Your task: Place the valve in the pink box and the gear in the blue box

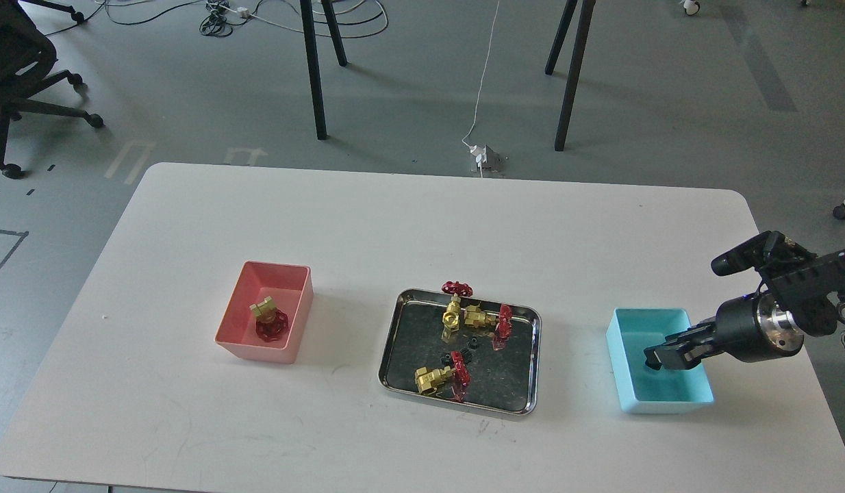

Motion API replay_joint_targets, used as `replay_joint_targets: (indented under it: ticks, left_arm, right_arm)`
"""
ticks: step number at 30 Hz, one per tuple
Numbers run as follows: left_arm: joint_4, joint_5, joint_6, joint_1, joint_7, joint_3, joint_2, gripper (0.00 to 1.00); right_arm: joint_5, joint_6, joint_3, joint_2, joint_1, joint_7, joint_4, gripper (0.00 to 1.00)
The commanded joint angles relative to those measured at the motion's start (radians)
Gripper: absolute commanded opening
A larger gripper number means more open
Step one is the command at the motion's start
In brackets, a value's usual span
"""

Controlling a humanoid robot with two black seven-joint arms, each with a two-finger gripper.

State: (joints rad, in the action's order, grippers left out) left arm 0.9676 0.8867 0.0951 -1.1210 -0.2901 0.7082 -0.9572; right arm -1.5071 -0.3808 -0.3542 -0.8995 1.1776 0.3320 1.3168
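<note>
The pink box (225, 333) stands at the left and holds one valve (269, 319). The steel tray (394, 340) in the middle holds three valves: one at the back (452, 312), one to its right (484, 318), one at the front (437, 376). Small black gears (462, 357) lie between them. The blue box (628, 392) stands at the right. My right gripper (657, 357) hangs low over the blue box's inside, pointing left. Its fingers are dark and close together; I cannot see a gear between them. My left gripper is out of view.
The white table (368, 219) has rounded corners; its right edge is close behind the blue box. On the floor beyond stand table legs (314, 75), cables and an office chair (18, 61) at far left.
</note>
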Motion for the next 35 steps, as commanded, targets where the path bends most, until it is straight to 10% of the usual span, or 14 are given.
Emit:
replay_joint_targets:
  ticks: [1, 10, 15, 23, 35]
  left_arm:
    - [0.000, 0.003, 0.000, 0.001, 0.000, -0.003, 0.001, 0.99]
    - [-0.001, 0.006, -0.026, -0.023, 0.046, -0.004, 0.104, 0.99]
    - [0.002, 0.011, -0.078, -0.045, 0.130, -0.019, 0.207, 0.99]
    - [0.003, -0.003, -0.224, -0.040, 0.270, -0.030, 0.388, 0.99]
    - [-0.073, 0.000, -0.225, -0.034, 0.272, -0.033, 0.512, 0.99]
  right_arm:
    - [0.082, 0.000, 0.107, -0.019, -0.015, -0.001, 0.005, 0.95]
    - [0.802, 0.115, 0.544, -0.125, -0.021, -0.017, -0.001, 0.96]
    - [1.132, 0.347, 0.624, -0.085, -0.001, -0.145, -0.030, 0.95]
    - [1.217, 0.486, 0.659, -0.035, 0.007, -0.202, -0.184, 0.95]
    - [1.329, 0.568, 0.676, 0.071, 0.007, -0.191, -0.278, 0.99]
